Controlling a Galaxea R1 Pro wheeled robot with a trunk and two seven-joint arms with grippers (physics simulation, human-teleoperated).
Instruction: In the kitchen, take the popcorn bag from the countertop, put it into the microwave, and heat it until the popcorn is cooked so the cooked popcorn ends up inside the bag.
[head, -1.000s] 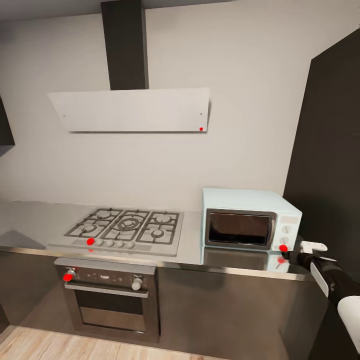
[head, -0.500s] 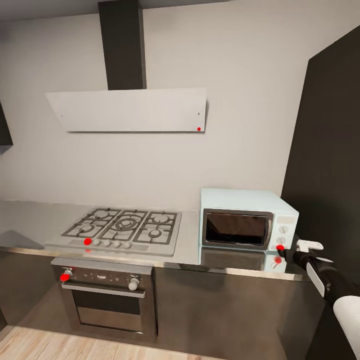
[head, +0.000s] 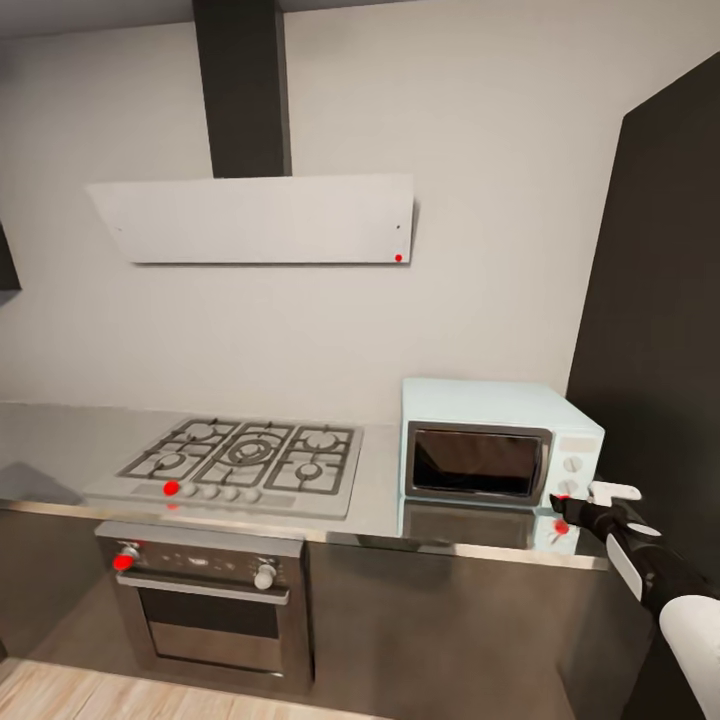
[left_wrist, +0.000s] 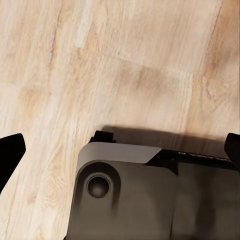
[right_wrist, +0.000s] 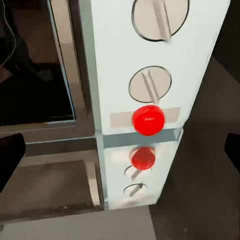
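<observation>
Microwave (head: 502, 441), mint-blue with a dark glass door in a silver frame, stands on the countertop (head: 380, 500) at the right of the head view, just beside the gas hob (head: 240, 455). Its door is closed. No brand name or readable writing shows on it; the side panel carries round knobs (right_wrist: 150, 85) with a red button (right_wrist: 148, 120) below them, mirrored in the steel surface.

At the lower right of the head view, the right gripper (head: 562, 506) is at the microwave's lower front corner, close to the red button; its jaws stand apart in the right wrist view. The left gripper (left_wrist: 120, 150) points down at the wooden floor (left_wrist: 125, 60) over the robot's dark base (left_wrist: 150, 195), jaws also apart.

Below the hob sits a dark built-in oven (head: 205, 605); above it hangs a pale extractor hood (head: 255, 218).
</observation>
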